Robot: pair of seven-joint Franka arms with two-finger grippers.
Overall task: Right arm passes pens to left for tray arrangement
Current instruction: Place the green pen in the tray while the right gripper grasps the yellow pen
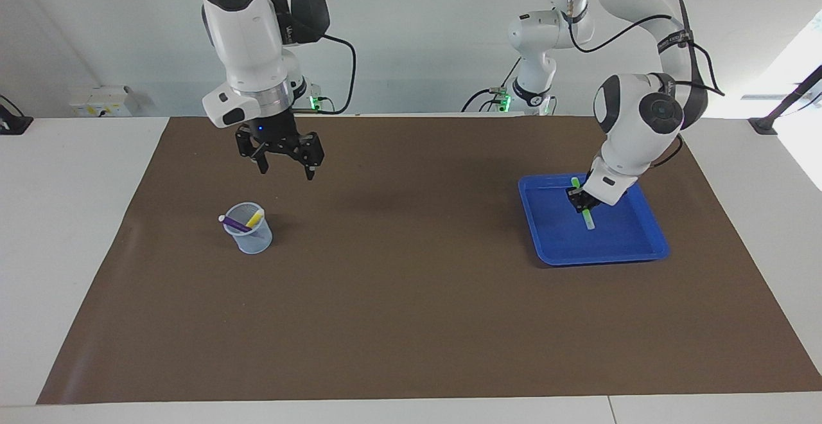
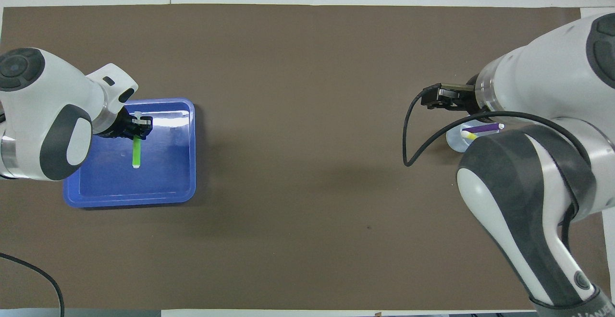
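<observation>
- The left end effector (image 1: 582, 200) is above the tray (image 1: 650, 245), clamped on the green pen (image 1: 587, 217) near its middle. The pen slants down from the grip, pale tip pointing away from the robots.
- That tip doesn't touch the tray floor yet. I'd lower until the pen lies nearly flat, then let go, so it doesn't drop and roll.
- Under the end effector there is bare blue floor toward the rim away from the robots. Setting this pen close to one side would leave room for two more alongside it.
- After release I'd lift straight up, so the fingers don't drag the pen askew.
- Well apart, toward the right arm's end of the table, the right end effector (image 1: 285, 168) hangs with its fingers spread and nothing in them.
- Just below it, slightly farther out, stands the cup (image 1: 250, 232) with the purple pen (image 1: 234, 222) and yellow pen (image 1: 255, 218) leaning inside. It looks placed to come down for one.
</observation>
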